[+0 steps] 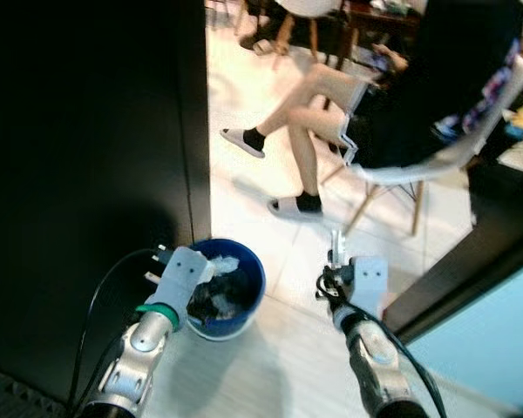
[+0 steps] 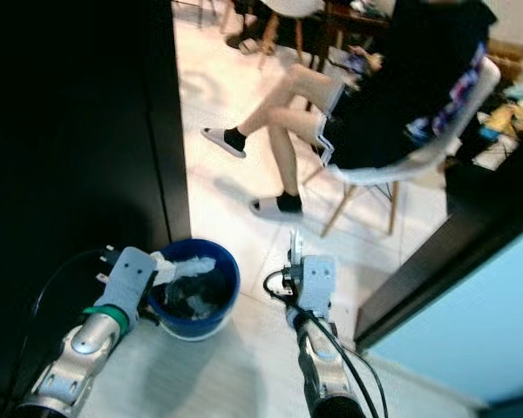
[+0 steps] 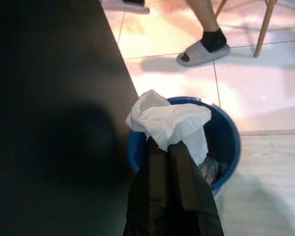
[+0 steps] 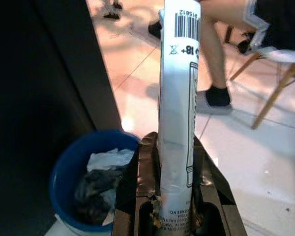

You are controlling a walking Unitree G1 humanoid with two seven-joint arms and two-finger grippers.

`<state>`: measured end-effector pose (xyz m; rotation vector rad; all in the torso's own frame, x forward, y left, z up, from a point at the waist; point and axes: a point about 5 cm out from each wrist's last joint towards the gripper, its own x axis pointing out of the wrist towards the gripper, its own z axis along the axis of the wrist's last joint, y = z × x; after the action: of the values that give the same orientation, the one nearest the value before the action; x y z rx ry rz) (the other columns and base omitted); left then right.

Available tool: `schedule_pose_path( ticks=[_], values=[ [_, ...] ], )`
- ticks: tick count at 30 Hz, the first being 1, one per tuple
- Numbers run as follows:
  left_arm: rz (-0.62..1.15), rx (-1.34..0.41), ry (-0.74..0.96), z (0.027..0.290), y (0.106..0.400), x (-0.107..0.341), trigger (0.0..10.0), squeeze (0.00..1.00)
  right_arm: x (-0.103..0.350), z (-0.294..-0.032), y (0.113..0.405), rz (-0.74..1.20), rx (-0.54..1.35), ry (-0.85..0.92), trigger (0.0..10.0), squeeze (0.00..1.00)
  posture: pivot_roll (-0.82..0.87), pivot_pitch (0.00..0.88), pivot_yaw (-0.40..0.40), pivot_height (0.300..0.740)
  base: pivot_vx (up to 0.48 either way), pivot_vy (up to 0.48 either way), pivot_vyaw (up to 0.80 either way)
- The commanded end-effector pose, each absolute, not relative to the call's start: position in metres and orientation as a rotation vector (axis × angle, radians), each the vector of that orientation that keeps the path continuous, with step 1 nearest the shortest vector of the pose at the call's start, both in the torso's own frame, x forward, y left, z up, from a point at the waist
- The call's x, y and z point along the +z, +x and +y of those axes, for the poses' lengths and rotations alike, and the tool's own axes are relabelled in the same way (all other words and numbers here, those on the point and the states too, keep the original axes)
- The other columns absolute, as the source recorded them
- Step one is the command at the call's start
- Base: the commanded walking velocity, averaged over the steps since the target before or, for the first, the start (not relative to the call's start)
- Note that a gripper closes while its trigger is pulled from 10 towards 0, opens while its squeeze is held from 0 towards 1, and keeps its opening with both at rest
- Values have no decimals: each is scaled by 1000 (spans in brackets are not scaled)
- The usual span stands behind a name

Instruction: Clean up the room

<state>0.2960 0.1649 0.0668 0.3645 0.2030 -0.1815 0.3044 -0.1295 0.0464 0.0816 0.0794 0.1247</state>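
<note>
My left gripper is closed on a white tissue and holds it above and short of the blue bin, which sits on the floor against the dark wall on the left, so I think the tissue can go a bit further and then drop in on top of the trash there. My right gripper is closed around a white tube that sticks straight out between its fingers, and it waits to the right of the bin, near it, so it looks ready to go next. A person sits on a chair far off on the right, well apart from the bin.
</note>
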Motion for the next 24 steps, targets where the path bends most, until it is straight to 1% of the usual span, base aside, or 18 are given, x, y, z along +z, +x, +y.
schedule_pose_path(
  ticks=[1, 5, 9, 12, 14, 15, 17, 19, 23, 24],
  values=[
    [224, -239, 345, 165, 298, 65, 10000, 0, 37, -131, 300, 125, 124, 23, 10000, 0, 142, 71, 7, 740, 458, 0, 0],
    [232, -296, 331, 163, 303, 67, 10000, 0, 37, -132, 301, 131, 128, -34, 10000, 0, 135, 87, 7, 740, 456, 0, 0],
    [259, -350, 273, 156, 310, 68, 10000, 0, 40, -138, 304, 124, 102, -68, 10000, 0, 124, 99, 4, 740, 454, 0, 0],
    [293, -417, 210, 140, 326, 71, 10000, 0, 45, -156, 308, 116, 23, -160, 10000, 0, 105, 122, 3, 740, 455, 0, 0],
    [293, -417, 210, 140, 326, 71, 10000, 0, 45, -156, 308, 116, 23, -160, 10000, 0, 105, 122, 3, 740, 454, 0, 0],
    [303, -432, 201, 136, 330, 72, 10000, 0, 44, -163, 307, 133, -4, -199, 10000, 0, 86, 134, 10, 740, 454, 0, 0],
    [319, -443, 205, 132, 337, 73, 10000, 0, 42, -172, 304, 147, -25, -208, 10000, 0, 57, 153, 22, 740, 439, 0, 0],
    [323, -446, 209, 132, 338, 74, 10000, 0, 42, -174, 304, 149, -26, -212, 10000, 0, 57, 153, 22, 740, 428, 0, 0],
    [351, -473, 191, 127, 340, 70, 10000, 0, 41, -178, 301, 156, -18, -262, 10000, 0, 30, 185, 29, 740, 324, 0, 0],
    [360, -487, 178, 125, 340, 69, 10000, 0, 41, -178, 300, 157, -18, -278, 10000, 0, 23, 202, 31, 740, 0, 0, 0]
  ],
)
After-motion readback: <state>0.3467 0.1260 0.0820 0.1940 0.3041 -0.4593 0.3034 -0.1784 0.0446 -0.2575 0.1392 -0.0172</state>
